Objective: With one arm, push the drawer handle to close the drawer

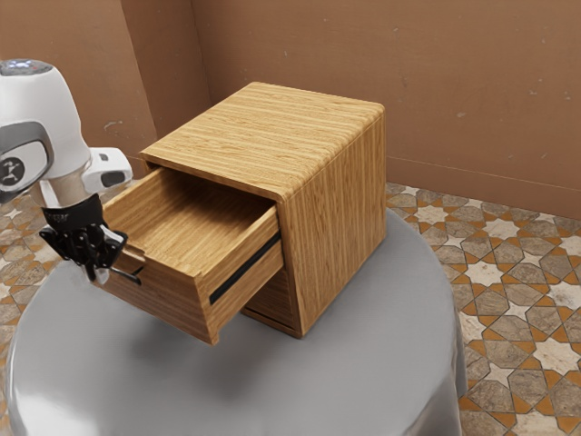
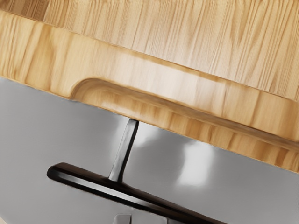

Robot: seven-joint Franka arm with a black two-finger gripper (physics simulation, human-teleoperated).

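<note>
Well, the drawer (image 1: 168,292) stands well out of the cabinet (image 1: 338,209), so we judge most of the push is ahead of us. Its handle (image 2: 93,181) is at the front, near the table's (image 1: 363,386) edge on the exterior view's left, with our gripper (image 1: 98,271) close by. Whether the gripper is open, closed or holding anything, we cannot tell. The likeliest trouble is a slip: the bar is narrow and stands off on a post (image 2: 124,151), so if we come in a little high or low, we may ride over or under it. Pressing nearer one end of the bar could skew the drawer on its rail (image 1: 245,268) and jam it. Leaning down on the front might make it bind too. A hard shove could slide the cabinet toward the table's far edge, if it only rests there by its weight.

Counting up, we have one arm (image 1: 56,113), one gripper, one table, one cabinet, one pulled-out drawer, one handle and one visible rail. We make out one post; a second may be hidden. Below sits one more front (image 1: 272,300), partly covered, and we cannot say whether it opens.
</note>
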